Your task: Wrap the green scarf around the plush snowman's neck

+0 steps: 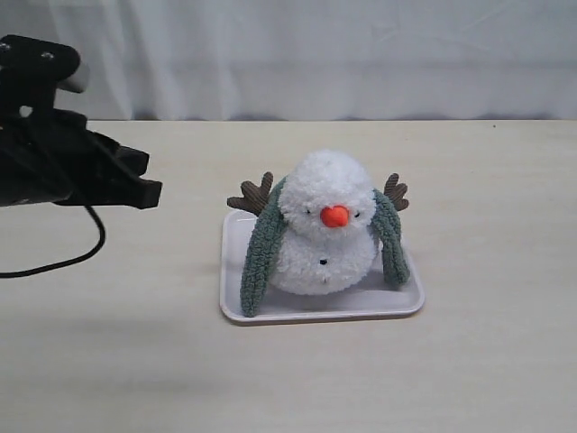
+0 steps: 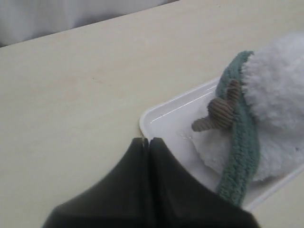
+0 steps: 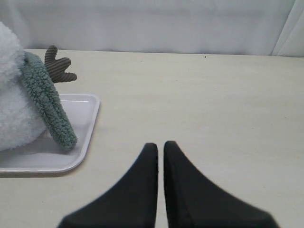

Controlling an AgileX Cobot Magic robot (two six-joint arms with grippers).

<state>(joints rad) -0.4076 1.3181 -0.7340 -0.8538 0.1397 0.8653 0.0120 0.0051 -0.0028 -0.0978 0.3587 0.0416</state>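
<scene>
Over on the left, well apart from the tray [image 1: 315,314], the left end effector [image 1: 151,192] hangs above the bench [image 1: 126,361] with its fingers pressed together on nothing. At the middle the snowman [image 1: 326,257] sits on the tray with the green scarf [image 1: 260,248] looped behind its neck [image 1: 317,237], one end hanging down each side and uncrossed in front, so I'd judge the draping done but the wrap not closed. Off to the right, the right end effector [image 3: 160,145] is likewise pressed shut and empty, so next one of them must spread, pinch a hanging end and carry it across under the nose [image 1: 334,216].
</scene>
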